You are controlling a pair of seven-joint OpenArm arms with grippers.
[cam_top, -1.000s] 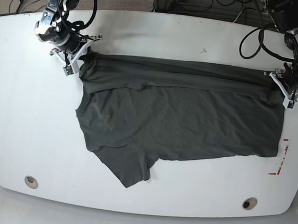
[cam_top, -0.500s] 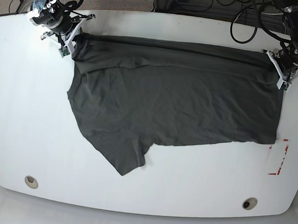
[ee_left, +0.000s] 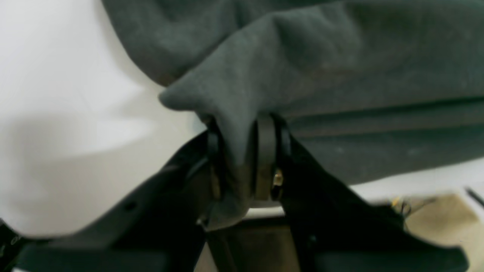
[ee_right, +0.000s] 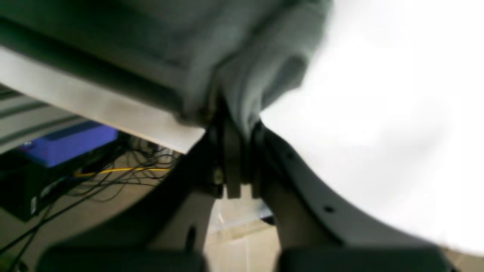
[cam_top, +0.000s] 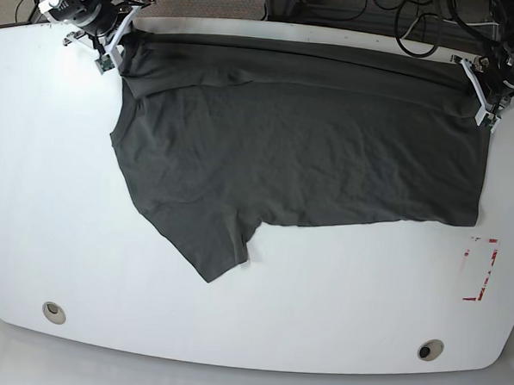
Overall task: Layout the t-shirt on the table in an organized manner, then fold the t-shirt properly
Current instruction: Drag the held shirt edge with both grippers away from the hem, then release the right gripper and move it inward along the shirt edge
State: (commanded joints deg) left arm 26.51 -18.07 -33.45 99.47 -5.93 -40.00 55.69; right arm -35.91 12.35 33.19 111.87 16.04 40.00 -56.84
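The dark grey t-shirt (cam_top: pixel 302 152) lies spread across the white table (cam_top: pixel 50 190), its far edge stretched along the table's back edge and one sleeve pointing toward the front left. My left gripper (cam_top: pixel 476 94) is shut on the shirt's far right corner. In the left wrist view the cloth (ee_left: pixel 302 60) is pinched between the black fingers (ee_left: pixel 264 158). My right gripper (cam_top: pixel 116 43) is shut on the far left corner. The right wrist view shows grey cloth (ee_right: pixel 242 75) clamped between its fingers (ee_right: pixel 230 162) at the table edge.
Two round metal grommet holes (cam_top: pixel 53 311) (cam_top: pixel 430 349) sit near the front edge. A red-outlined rectangle mark (cam_top: pixel 480 269) lies at the right, just clear of the shirt. Cables (cam_top: pixel 421 29) and equipment lie behind the table. A blue box (ee_right: pixel 68 141) and wires sit below the edge.
Both grippers have pulled the shirt's far edge toward the back of the table. The whole shirt slid away from the front, uncovering the red mark fully.
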